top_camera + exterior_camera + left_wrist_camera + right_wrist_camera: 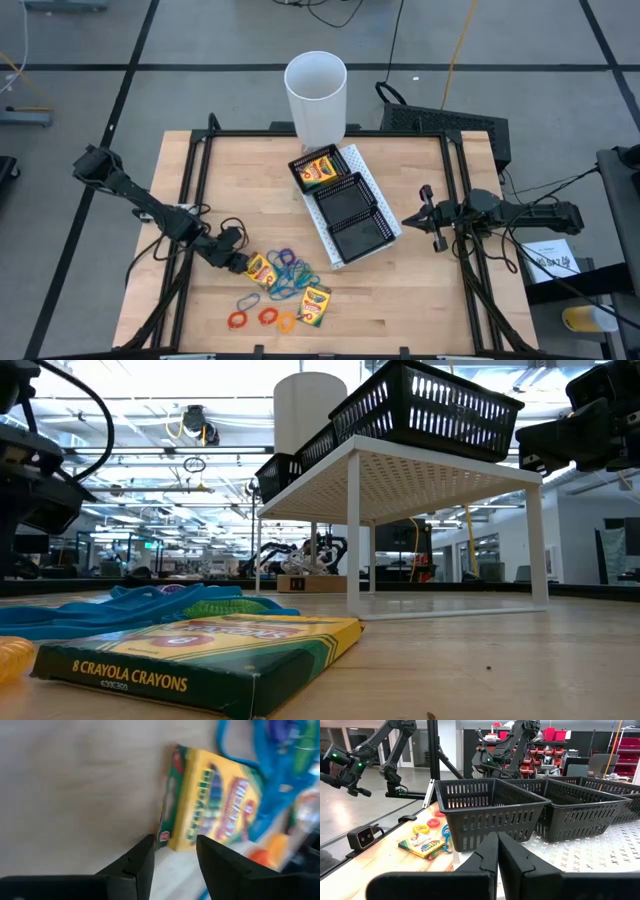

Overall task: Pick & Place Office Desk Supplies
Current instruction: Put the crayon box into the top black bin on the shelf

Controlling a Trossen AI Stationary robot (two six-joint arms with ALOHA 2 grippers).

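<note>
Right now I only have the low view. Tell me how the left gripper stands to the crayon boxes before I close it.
Observer: The left gripper is open, with only a corner of a flat-lying crayon box between its fingertips.
Operator: Now report the right gripper.
Observer: The right gripper is shut and hangs to the right of the black mesh tray, apart from it.
Operator: Check inside that tray.
Observer: A second crayon box lies in the compartment nearest the white cup; the other two compartments hold nothing.
</note>
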